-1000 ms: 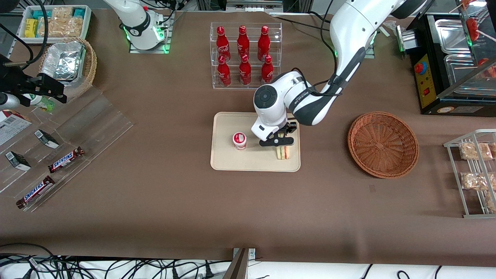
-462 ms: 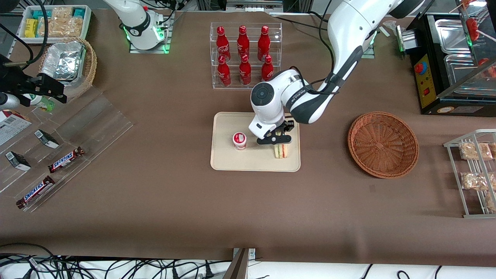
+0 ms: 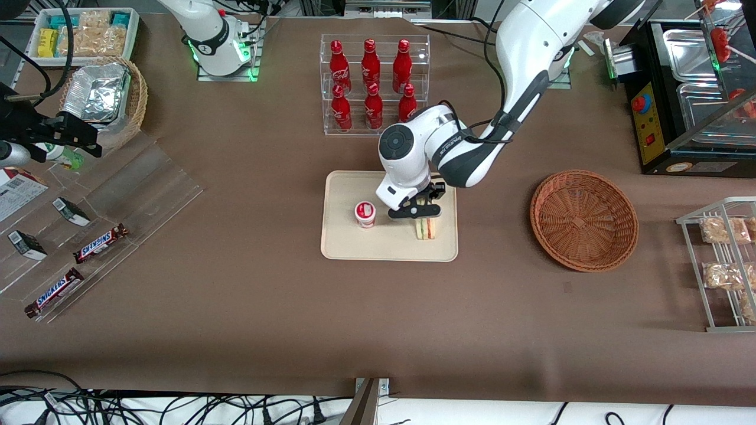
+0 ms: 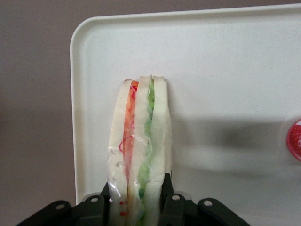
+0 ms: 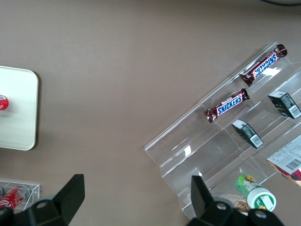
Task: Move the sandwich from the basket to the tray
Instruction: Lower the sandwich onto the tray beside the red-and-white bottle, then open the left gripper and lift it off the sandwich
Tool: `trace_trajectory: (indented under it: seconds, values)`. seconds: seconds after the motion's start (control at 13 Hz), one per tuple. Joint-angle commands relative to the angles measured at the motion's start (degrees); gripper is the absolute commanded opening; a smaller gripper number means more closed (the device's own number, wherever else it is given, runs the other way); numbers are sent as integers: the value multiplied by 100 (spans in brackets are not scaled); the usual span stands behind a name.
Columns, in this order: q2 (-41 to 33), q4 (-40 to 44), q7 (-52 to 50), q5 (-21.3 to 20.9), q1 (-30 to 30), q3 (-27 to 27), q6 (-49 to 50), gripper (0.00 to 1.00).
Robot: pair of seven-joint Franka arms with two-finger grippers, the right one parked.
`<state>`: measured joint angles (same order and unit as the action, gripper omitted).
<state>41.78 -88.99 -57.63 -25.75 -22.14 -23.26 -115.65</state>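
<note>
The clear-wrapped sandwich [image 3: 426, 229] [image 4: 141, 141], white bread with red and green filling, stands on edge over the cream tray [image 3: 354, 245] [image 4: 225, 70], near the tray's edge toward the working arm's end. My left gripper [image 3: 423, 218] [image 4: 135, 188] is shut on the sandwich, one finger against each bread face. I cannot tell whether the sandwich touches the tray. The reddish-brown wicker basket [image 3: 583, 219] lies toward the working arm's end with nothing in it.
A red-lidded cup [image 3: 365, 213] [image 4: 295, 141] stands on the tray beside the gripper. A clear rack of red bottles [image 3: 372, 82] is farther from the camera than the tray. A wire snack rack [image 3: 726, 260] and a black appliance [image 3: 655, 118] lie toward the working arm's end.
The gripper, still holding the sandwich, has shifted slightly over the tray toward the red-lidded cup. Nothing else moved.
</note>
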Motion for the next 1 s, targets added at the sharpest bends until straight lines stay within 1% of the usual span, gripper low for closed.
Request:
trace_trajectory:
  seconds: [0.0, 0.08, 0.15, 0.54, 0.69, 0.85, 0.92]
  values:
    - [84, 154, -91, -167, -80, 41, -10, 82]
    - [84, 154, -91, -167, -80, 41, -10, 93]
    - [67, 154, -91, -167, -80, 32, -10, 100]
    - [-179, 172, -82, -88, -54, -3, 77, 100]
    - [-380, 181, -56, -62, -19, -29, 348, 100]
    - [-548, 172, -12, 131, -1, -21, 482, 100]
    - [-609, 172, -11, 140, 16, -21, 534, 100]
